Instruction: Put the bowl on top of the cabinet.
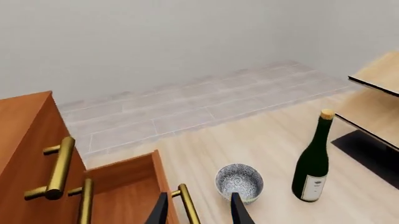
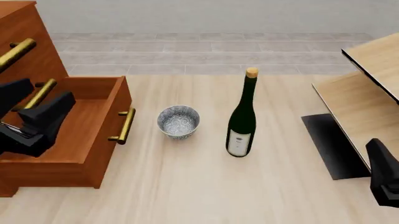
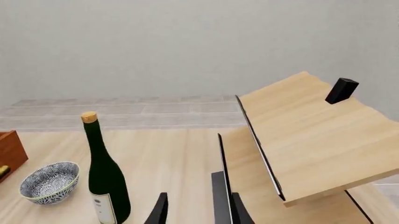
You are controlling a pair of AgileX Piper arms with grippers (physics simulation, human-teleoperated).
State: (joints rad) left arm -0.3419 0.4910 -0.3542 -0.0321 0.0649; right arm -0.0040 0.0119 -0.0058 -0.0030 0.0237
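The small speckled white bowl point(image 2: 178, 121) stands upright on the light wood floor, between the cabinet's pulled-out drawer point(image 2: 81, 126) and a dark green bottle point(image 2: 241, 119). The reddish-brown cabinet point(image 2: 31, 60) fills the left side; only a corner of its top point(image 2: 16, 4) shows. My left gripper point(image 1: 199, 212) is open and empty, above the drawer's front edge, with the bowl point(image 1: 239, 181) just past one fingertip. The right gripper point(image 3: 199, 212) is also open and empty, low at the right, far from the bowl point(image 3: 50, 182).
The corked wine bottle point(image 1: 311, 163) stands close to the bowl's right. Slanted pale wood panels with black edges point(image 2: 367, 88) take up the right side, with a dark base plate point(image 2: 330, 144) beneath. Brass bar handles point(image 2: 124, 126) stick out from the drawer fronts.
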